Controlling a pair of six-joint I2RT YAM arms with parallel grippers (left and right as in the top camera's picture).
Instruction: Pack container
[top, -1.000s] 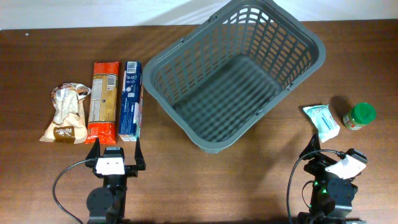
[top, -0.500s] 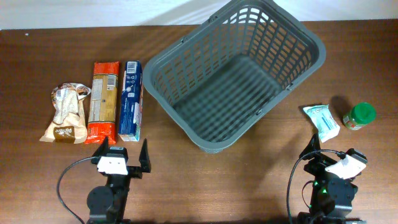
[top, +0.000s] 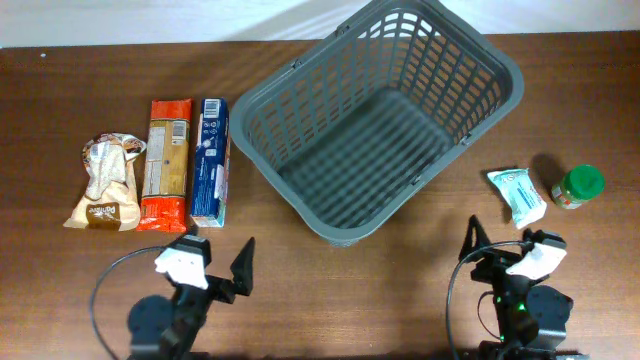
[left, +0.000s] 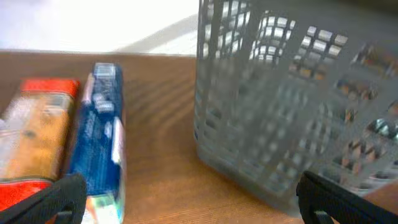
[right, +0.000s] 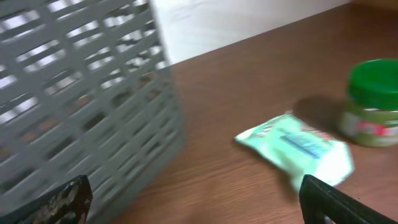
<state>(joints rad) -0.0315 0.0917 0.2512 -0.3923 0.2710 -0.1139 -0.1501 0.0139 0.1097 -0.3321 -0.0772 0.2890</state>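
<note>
The container (top: 480, 55), a large dark grey lattice basket, stands empty at the table's middle back; it also shows in the left wrist view (left: 280, 106) and the right wrist view (right: 81, 106). Left of it lie a blue box (top: 209, 160), an orange-red packet (top: 167, 163) and a brown bag (top: 104, 184). Right of it lie a pale green packet (top: 517, 195) and a green-lidded jar (top: 578, 186). My left gripper (top: 215, 262) is open and empty near the front edge, below the blue box. My right gripper (top: 505, 250) is open and empty, just in front of the pale green packet.
Black cables loop from both arm bases at the front edge. A white wall strip runs along the table's back edge (top: 150, 25).
My left gripper has swung right and tilted toward the basket. My right gripper has shifted left and turned toward the basket and the pale green packet. No object has moved.
</note>
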